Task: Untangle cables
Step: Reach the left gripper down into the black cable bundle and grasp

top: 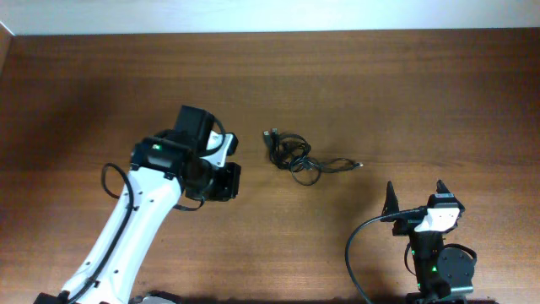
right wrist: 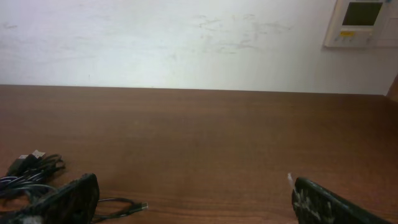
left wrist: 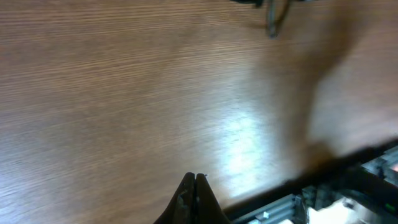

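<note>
Left gripper (top: 229,181) hangs above the table (top: 405,76), and in its wrist view the two fingers are pressed tight together with nothing between them (left wrist: 194,185). The cables (top: 291,157) sit ahead of those shut tips and a little off to one side, apart from them: one loose black tangle, a plug poking out at its far end and a thin tail trailing toward the right arm. In the left wrist view the tangle is only a blur at the top edge (left wrist: 272,18). The right gripper (top: 415,199) is spread wide and empty (right wrist: 193,183). The tangle lies ahead of it, out beyond its left finger (right wrist: 31,171). A pale wall (right wrist: 186,43) rises past the table edge.
</note>
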You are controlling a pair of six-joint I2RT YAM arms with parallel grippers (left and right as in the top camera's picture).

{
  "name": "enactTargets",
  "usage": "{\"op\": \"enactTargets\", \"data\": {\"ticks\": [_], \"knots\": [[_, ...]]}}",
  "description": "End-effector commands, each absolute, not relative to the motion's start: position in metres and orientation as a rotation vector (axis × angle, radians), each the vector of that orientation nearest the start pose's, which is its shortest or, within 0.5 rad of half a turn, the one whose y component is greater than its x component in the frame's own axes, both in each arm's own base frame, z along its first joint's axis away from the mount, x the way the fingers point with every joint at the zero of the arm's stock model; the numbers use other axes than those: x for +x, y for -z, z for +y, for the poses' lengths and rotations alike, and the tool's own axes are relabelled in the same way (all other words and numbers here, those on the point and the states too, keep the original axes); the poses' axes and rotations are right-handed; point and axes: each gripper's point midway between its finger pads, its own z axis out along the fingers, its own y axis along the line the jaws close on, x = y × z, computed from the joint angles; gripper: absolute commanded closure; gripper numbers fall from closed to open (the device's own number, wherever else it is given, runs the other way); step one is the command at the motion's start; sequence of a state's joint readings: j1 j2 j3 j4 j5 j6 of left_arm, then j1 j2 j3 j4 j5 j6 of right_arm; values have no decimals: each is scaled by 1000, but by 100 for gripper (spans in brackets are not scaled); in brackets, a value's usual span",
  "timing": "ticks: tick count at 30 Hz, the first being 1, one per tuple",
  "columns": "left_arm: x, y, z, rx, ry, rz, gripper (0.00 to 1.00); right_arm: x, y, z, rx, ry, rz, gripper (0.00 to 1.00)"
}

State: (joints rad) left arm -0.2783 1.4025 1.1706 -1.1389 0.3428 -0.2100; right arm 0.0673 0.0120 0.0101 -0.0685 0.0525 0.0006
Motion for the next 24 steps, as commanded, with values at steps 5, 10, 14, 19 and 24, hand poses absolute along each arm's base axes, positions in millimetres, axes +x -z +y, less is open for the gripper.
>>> {"op": "enactTargets", "data": {"ticks": [5, 10, 14, 19, 24], "knots": [[266, -150, -160, 167, 375, 2850, 65, 246, -156, 7, -7, -5, 1647, 1], [272, -146, -192, 268, 353, 2787, 52, 246, -156, 7, -7, -5, 1647, 1], [279, -119, -220, 347, 357, 2800, 48, 246, -156, 7, -7, -5, 1647, 1], [307, -78, -244, 381, 268, 2757, 50, 246, -156, 7, -7, -5, 1647, 1], [324, -45, -249, 376, 214, 2757, 50, 246, -156, 7, -7, -5, 1647, 1]]}}
